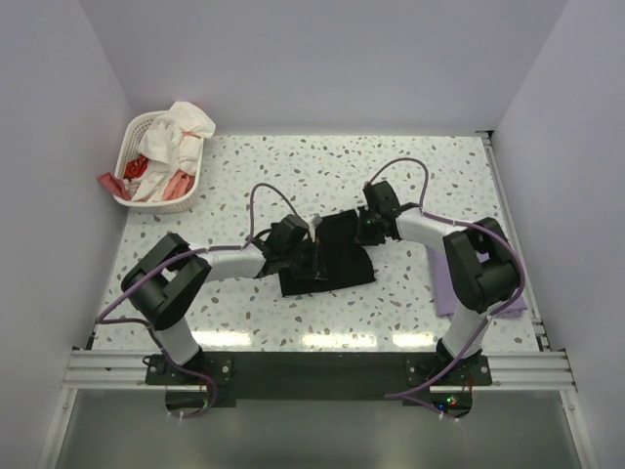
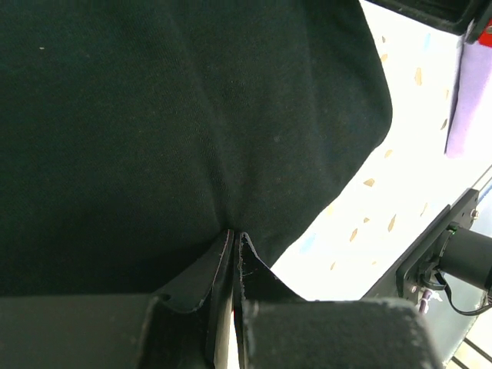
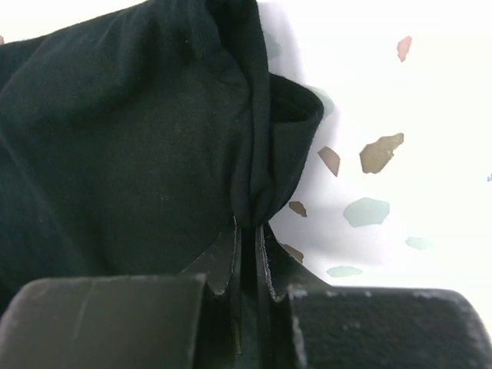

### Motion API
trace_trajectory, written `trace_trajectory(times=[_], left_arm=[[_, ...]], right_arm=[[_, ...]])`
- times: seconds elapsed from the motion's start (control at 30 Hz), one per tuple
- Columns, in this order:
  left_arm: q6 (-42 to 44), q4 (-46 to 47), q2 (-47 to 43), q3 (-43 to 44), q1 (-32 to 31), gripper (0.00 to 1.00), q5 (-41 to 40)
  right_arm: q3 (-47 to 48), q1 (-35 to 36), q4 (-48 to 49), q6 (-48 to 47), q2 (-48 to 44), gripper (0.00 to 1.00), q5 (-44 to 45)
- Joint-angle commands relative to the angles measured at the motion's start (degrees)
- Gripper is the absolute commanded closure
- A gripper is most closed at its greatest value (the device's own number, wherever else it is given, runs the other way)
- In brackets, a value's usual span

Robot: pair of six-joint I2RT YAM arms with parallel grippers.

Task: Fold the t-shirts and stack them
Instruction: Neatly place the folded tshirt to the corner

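At table (image 1: pixel 420 171) centre, left gripper (image 2: pixel 234 240) and right gripper (image 3: pixel 250 228) each pinch black tee (image 1: pixel 337 264); we judge fold underway. Next: lift both edges together.

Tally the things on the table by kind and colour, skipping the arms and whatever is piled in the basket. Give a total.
Black t-shirt: 1
Lavender t-shirt: 1
White laundry basket: 1
Total: 3
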Motion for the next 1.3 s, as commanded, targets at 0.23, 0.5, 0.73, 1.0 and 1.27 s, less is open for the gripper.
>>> trace_trajectory(times=[0.23, 0.5, 0.73, 1.0, 1.27], left_arm=[[4.08, -8.12, -6.87, 5.01, 3.63, 0.92, -1.46], [5.05, -10.84, -7.75, 7.20, 5.04, 0.92, -1.11], [5.66, -12.69, -7.57, 9.66, 5.21, 0.92, -1.37], [5.49, -13.57, -7.84, 11.34, 5.13, 0.92, -1.38], [5.31, -13.75, -7.49, 12.48, 5.04, 0.92, -0.67]], right_arm=[[3.64, -1.57, -14.09, 9.58, -1.40, 1.00, 13.96], [17.07, -6.65, -24.20, 12.31, 5.71, 1.00, 18.02], [33.51, -15.54, -37.12, 20.56, 12.74, 1.00, 23.28], [50.13, -24.68, -51.28, 28.14, 17.58, 1.00, 28.03], [50.67, -31.01, -57.25, 33.23, 15.48, 1.00, 29.08]])
